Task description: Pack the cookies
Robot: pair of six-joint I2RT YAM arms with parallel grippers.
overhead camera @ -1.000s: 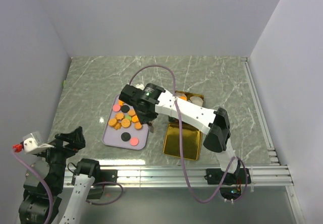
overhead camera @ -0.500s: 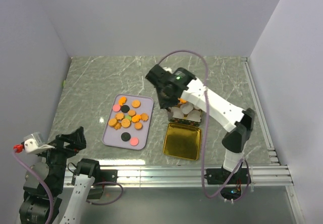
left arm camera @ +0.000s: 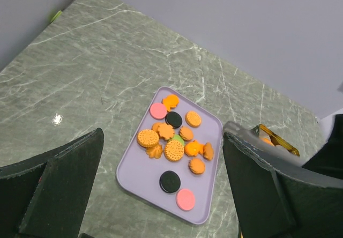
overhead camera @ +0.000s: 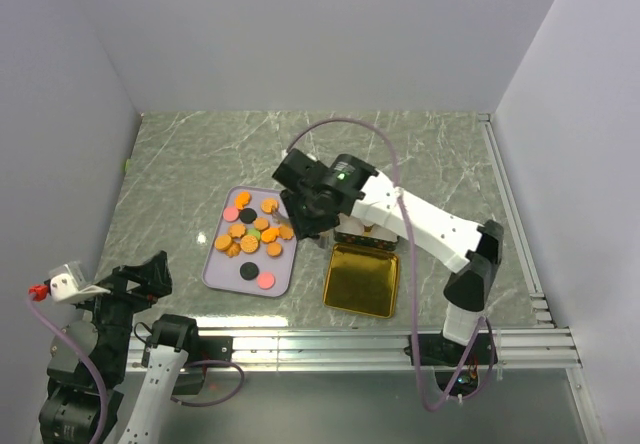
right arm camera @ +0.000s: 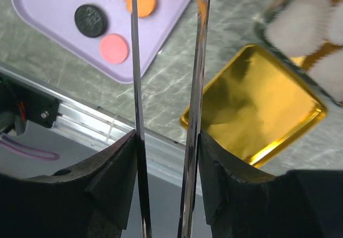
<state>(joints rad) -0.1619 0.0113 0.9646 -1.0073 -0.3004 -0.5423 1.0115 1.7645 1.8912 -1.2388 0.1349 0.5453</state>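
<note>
**Asker:** Where are the cookies (overhead camera: 252, 236)?

**Operator:** The ones I can make out lie on the lavender tray (overhead camera: 222, 269), left of centre on the marble worktop (overhead camera: 180, 164). Most are orange and bunched in the tray's middle and far half. One pink and one black sit at the far-left of the bunch, and a green one is half covered inside it. Another black one and another pink one lie apart at the near end.

**Asker:** And your right tool?

**Operator:** My right tool (overhead camera: 296, 229) hangs above the tray's right edge, with the gold lid (overhead camera: 362, 282) just to its right. Its two long thin fingers (right arm camera: 137, 88) stand apart with a plain gap. Nothing sits between them, so it is spread and holds nothing.

**Asker:** The left one?

**Operator:** My left tool (left arm camera: 161, 190) is back at the near-left corner, well apart from the tray. It is spread wide and empty.

**Asker:** What lies beside the tray?

**Operator:** The lid lies hollow side up on the worktop, near the tray's right edge. Just beyond it stands the tin (overhead camera: 368, 234), partly under my right arm. White paper cups (right arm camera: 297, 21) sit inside, blurred in the right wrist view. I cannot tell whether any cookies lie in it.
</note>
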